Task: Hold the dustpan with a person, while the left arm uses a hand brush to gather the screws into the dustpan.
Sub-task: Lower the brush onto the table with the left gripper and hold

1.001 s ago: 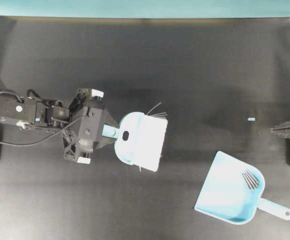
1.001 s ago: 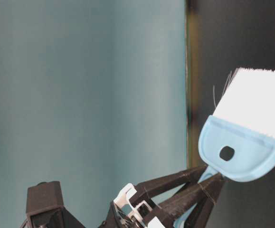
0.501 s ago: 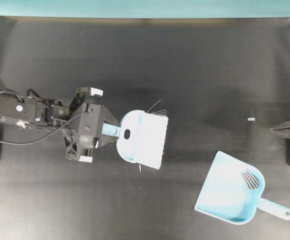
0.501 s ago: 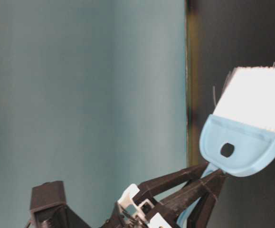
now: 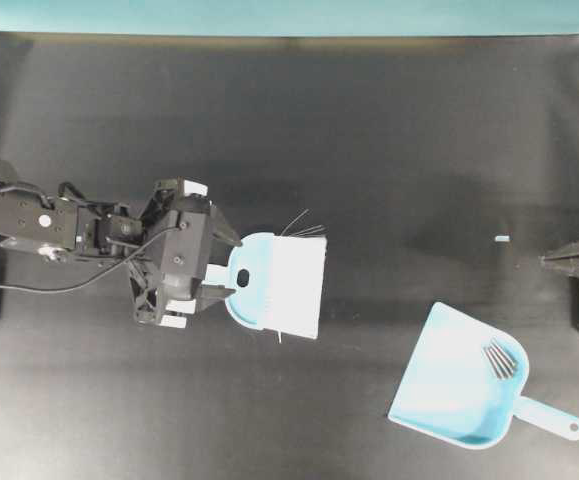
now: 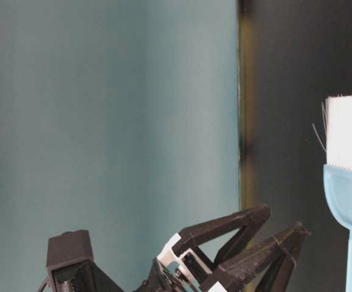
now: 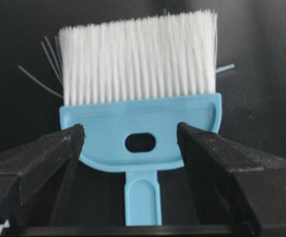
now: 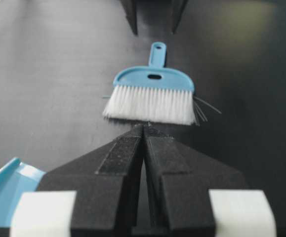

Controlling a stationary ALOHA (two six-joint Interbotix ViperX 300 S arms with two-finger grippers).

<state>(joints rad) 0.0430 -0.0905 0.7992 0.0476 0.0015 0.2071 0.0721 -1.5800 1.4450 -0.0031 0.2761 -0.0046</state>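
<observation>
The hand brush (image 5: 279, 285) lies flat on the black table, white bristles pointing right. My left gripper (image 5: 235, 266) stands open astride its thin handle, both fingers clear of the plastic. In the left wrist view the brush (image 7: 140, 113) sits between the spread jaws, touching neither. The light blue dustpan (image 5: 459, 385) rests at the lower right with the screws (image 5: 500, 357) bunched inside near its handle. My right gripper (image 5: 547, 261) is shut and empty at the right edge, apart from the pan. No person is in view.
A tiny light blue scrap (image 5: 502, 239) lies on the table left of the right gripper. A teal wall (image 5: 289, 15) runs along the table's far edge. Dark stray bristles stick out above the brush head.
My left jaws have opened and let go of the brush handle. The brush has settled flat on the table, a little lower and to the left. The right arm has not moved.
</observation>
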